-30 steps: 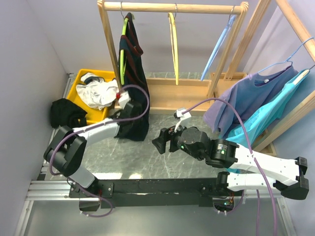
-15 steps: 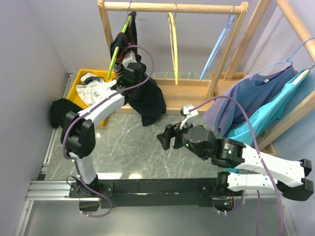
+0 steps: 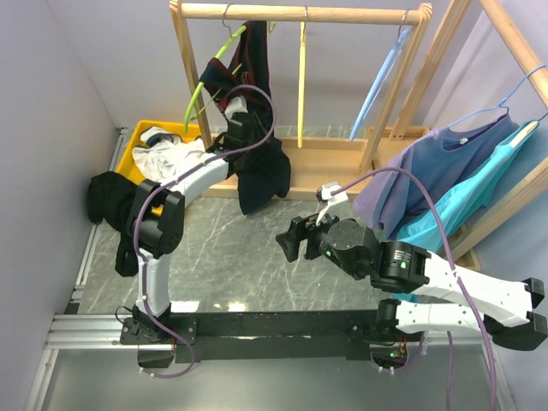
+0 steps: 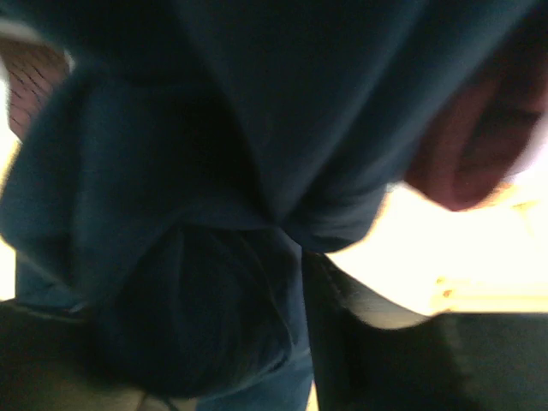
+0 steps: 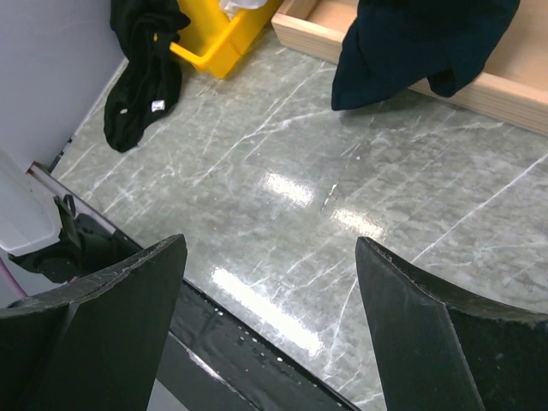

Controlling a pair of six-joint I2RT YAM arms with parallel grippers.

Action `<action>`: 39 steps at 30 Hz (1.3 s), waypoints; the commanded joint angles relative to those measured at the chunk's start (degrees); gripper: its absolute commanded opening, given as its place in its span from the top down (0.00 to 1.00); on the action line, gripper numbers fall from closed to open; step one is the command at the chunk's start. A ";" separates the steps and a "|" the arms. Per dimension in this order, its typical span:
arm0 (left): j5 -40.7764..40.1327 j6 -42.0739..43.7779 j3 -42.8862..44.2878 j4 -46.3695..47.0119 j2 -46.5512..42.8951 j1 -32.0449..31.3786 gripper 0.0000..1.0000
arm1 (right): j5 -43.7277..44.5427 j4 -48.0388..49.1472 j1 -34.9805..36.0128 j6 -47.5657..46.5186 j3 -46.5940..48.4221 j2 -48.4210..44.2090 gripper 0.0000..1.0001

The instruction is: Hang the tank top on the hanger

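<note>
Near: right gripper (image 5: pixel 270 257) over table (image 3: pixel 240 274), fingers wide apart, nothing held (too far to the side to catch a falling garment).

Mid: left gripper (image 3: pixel 242 128) raised and buried in tank top (image 3: pixel 261 167). Apart or clamped, cannot tell; wrist view filled w/ dark cloth.

Far: tank top bunched on hanger (image 3: pixel 204 81), which hangs tilted under wooden rail (image 3: pixel 342 14).

Risks: cloth snagging on left fingers at pull-back, dragging garment off or unhooking hanger; uneven wt sliding cloth down the tilted arm.

Hidden or unclear: left fingertips; hook's seat on rail; whether both straps sit on hanger.
</note>
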 commanded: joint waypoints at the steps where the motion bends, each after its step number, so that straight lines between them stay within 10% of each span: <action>1: 1.51 1.20 -5.68 0.88 -1.10 0.17 0.38 | 0.12 0.92 0.12 1.03 -0.54 -0.71 0.12; 13: 7.93 8.59 -23.78 6.32 -13.39 -0.53 0.01 | -1.11 2.85 0.12 1.82 -2.12 0.70 0.12; 26: 5.73 6.58 -33.64 4.57 -28.08 -7.56 0.01 | 0.38 3.64 0.12 3.31 -4.84 -2.19 0.09; 39: -1.12 -4.50 -53.60 -9.56 -61.99 -20.57 0.01 | 6.53 9.27 0.12 6.74 -16.88 -12.13 0.00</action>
